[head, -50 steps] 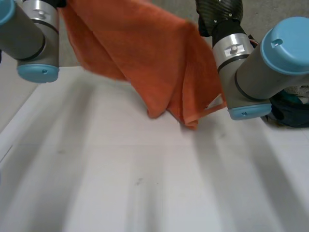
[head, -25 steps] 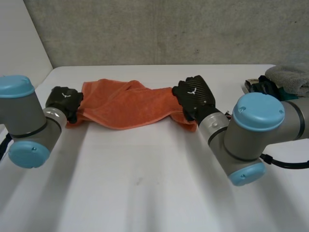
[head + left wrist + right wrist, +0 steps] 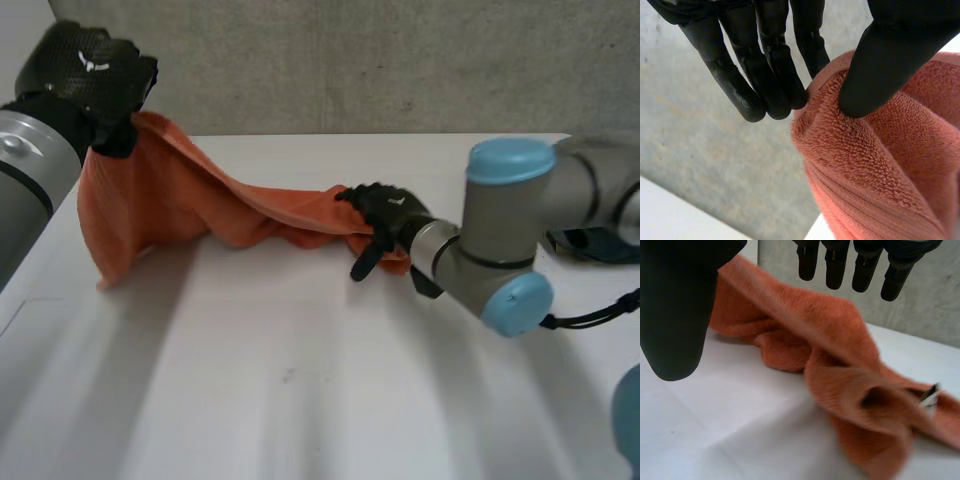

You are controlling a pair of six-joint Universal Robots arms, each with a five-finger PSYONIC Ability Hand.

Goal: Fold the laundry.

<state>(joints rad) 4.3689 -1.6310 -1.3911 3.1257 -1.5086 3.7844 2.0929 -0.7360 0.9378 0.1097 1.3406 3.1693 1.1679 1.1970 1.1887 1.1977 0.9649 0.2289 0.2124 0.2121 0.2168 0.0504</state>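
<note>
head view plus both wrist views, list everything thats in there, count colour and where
towel: one, orange, one end lifted above the table's left side, the other end lying on the table near its middle
tag: one, white, on the towel's lying end
dark item: one, dark blue, on the table behind the right arm; too hidden to identify
table: one, white, under everything
wall: one, grey, behind the table
left hand: one, black, raised, thumb and fingers pinching the towel's edge
right hand: one, black, fingers relaxed over the towel's lying end, not gripping it
left arm: one, grey
right arm: one, grey with light-blue caps
</note>
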